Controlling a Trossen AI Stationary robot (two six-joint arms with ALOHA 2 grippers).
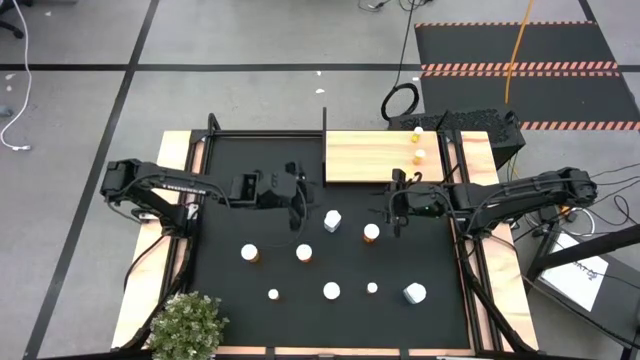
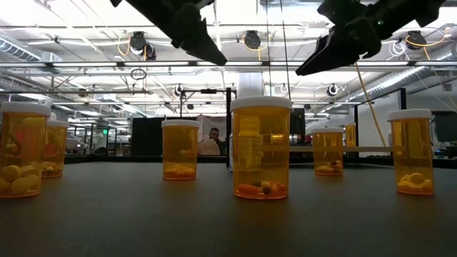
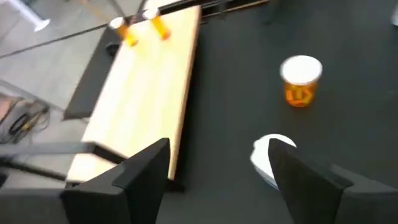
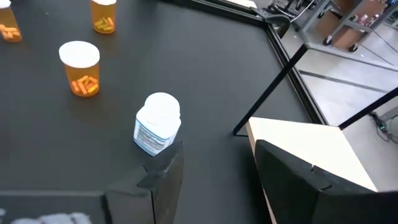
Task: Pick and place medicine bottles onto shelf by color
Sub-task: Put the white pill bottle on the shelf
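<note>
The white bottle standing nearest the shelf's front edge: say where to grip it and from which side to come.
Grip the white bottle around its round body just under the cap, coming from above with the jaws straddling it. It stands upright on the black mat, clear of the orange bottle beside it. The left gripper, jaws open, is close by.

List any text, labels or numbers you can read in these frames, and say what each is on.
None can be read.
White bottle: printed label, too blurred to read.
Front orange bottle: white label, print too small to read.
Orange bottle: marks on its body, blurred.
</note>
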